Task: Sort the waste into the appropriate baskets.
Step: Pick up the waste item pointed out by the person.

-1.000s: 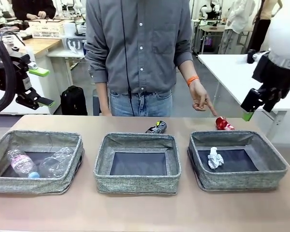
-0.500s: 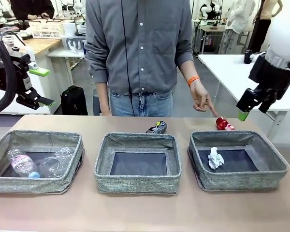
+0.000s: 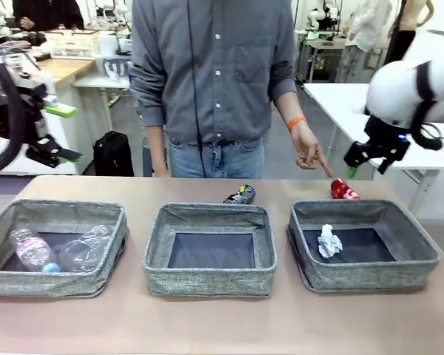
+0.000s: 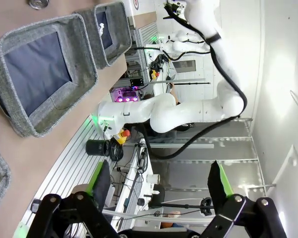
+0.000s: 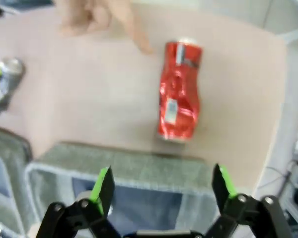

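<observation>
A crushed red can (image 3: 342, 190) lies on the table behind the right basket (image 3: 370, 277), and a person's finger (image 3: 322, 166) points at it. My right gripper (image 3: 364, 168) hangs open just above and right of that can. Its wrist view has the red can (image 5: 180, 104) lying ahead of the open fingers, beyond the basket rim (image 5: 139, 161). A crushed black can (image 3: 240, 195) lies behind the middle basket (image 3: 207, 283). A paper ball (image 3: 328, 242) sits in the right basket. The left basket (image 3: 59, 283) holds two bottles. My left gripper (image 3: 59, 133) stays open, high at the far left.
The person stands at the far edge of the table, behind the middle basket. In the left wrist view the open left gripper (image 4: 159, 181) looks sideways past the middle basket (image 4: 84, 74) and right basket (image 4: 121, 22). The black can (image 5: 2, 84) lies left of the pointing finger (image 5: 134, 34).
My right arm has swung left and down, towards the red can. The left arm, the person's pointing hand and the waste have stayed put.
</observation>
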Available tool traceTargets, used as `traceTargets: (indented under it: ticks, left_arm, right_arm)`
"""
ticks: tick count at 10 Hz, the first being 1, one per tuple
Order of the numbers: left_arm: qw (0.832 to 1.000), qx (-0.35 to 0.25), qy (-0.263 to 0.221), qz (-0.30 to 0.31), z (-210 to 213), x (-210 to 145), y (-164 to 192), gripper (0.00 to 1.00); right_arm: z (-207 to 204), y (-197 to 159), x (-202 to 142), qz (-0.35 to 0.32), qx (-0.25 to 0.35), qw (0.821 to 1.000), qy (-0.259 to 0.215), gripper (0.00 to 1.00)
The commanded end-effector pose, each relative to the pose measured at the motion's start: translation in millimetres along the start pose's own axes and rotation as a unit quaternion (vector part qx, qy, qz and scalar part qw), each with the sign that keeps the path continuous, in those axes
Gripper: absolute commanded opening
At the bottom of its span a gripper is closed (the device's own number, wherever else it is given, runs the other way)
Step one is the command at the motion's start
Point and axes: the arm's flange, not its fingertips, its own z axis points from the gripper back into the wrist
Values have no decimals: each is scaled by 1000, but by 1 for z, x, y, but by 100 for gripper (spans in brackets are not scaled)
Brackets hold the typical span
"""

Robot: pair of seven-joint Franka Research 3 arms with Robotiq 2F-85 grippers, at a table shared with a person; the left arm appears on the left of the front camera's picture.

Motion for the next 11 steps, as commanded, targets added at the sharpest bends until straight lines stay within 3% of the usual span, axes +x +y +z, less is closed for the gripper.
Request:
traceTargets:
  ticks: [1,3,4,6,7,11]
  left_arm:
    - [1000,3,2,1,0,-1,-2,100]
    - [1000,3,2,1,0,-1,-2,100]
    - [1000,3,2,1,0,-1,-2,100]
    - [1000,3,2,1,0,-1,-2,100]
    - [1000,3,2,1,0,-1,-2,100]
    - [1000,3,2,1,0,-1,-2,100]
  right_arm:
    - [24,11,-22,12,-17,1000,-3,100]
    - [24,11,-22,12,-17,1000,-3,100]
    - [2,3,0,5,-1,1000,0,100]
    - [-29,-4,34,-104,-25,994,-20,100]
    - [-38,-8,45,-128,-17,991,-38,100]
    - [-92,-26,67,-192,-79,977,-57,100]
